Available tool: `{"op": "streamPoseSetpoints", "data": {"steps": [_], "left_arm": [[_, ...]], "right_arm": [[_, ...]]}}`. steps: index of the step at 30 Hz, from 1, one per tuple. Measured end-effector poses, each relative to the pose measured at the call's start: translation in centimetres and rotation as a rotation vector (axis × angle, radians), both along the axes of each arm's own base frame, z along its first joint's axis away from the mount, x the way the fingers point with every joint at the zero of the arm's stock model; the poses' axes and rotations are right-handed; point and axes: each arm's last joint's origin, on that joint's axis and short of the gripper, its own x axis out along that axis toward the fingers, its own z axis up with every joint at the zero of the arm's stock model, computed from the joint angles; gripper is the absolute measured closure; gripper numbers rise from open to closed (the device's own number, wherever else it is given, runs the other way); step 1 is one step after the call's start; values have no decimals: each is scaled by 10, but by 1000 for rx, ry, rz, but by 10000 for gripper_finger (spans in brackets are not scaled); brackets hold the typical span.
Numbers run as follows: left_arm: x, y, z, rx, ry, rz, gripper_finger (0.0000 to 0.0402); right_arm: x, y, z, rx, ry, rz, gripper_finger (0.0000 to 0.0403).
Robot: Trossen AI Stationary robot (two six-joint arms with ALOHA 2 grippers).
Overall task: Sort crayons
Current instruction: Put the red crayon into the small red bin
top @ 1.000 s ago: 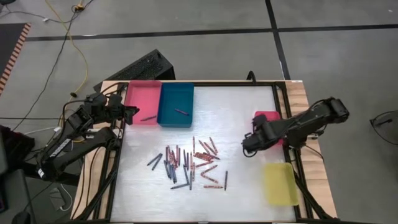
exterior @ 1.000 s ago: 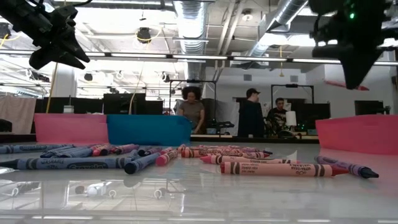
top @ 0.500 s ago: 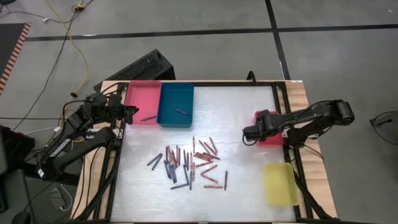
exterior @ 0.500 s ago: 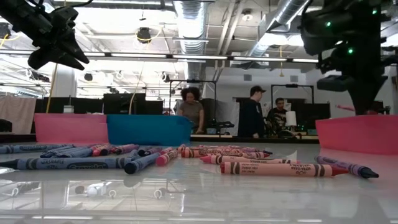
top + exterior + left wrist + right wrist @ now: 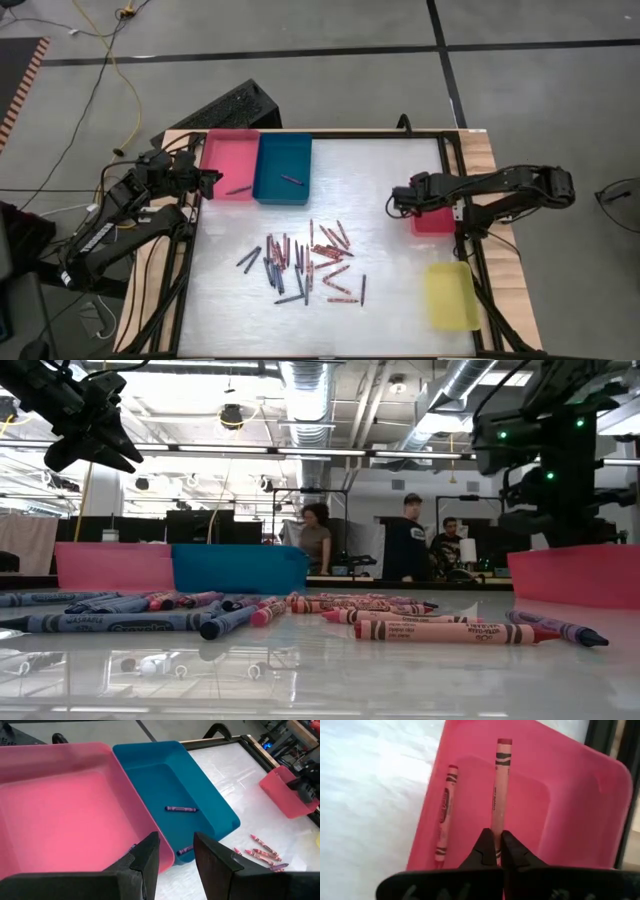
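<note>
Several crayons (image 5: 305,262) lie in a loose heap on the table's middle. My right gripper (image 5: 403,196) is at the table's right, over the red tray (image 5: 436,222), and is shut on a red crayon (image 5: 499,790). A second red crayon (image 5: 444,815) lies flat in that tray. My left gripper (image 5: 176,857) is open and empty above the pink tray (image 5: 230,158) at the far left. One crayon (image 5: 238,189) lies in the pink tray. Another crayon (image 5: 291,180) lies in the blue tray (image 5: 283,168). My right gripper pinches the red crayon by its near end (image 5: 496,845) between its two fingers. The crayon sticks out ahead of the fingertips, in line with the fingers, over the red tray's inside. Whether its far tip touches the tray, I cannot tell.
A yellow tray (image 5: 450,295) stands at the near right, beside the table's frame. The pink and blue trays stand side by side at the far left. Bare table lies between the heap and the red tray. People stand in the room beyond the table (image 5: 405,545).
My right gripper has come down toward the red tray, and has carried the red crayon with it over the tray. My left arm has kept still.
</note>
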Motion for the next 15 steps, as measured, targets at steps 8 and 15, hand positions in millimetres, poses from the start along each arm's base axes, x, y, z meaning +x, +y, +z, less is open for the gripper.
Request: {"op": "streamPoseSetpoints", "data": {"steps": [8,15], "left_arm": [[0,0,0,2,2,5,291],[0,0,0,3,2,5,291]], "right_arm": [[-5,-3,-9,13,16,-24,399],[-5,-4,-9,3,13,-22,353]]}}
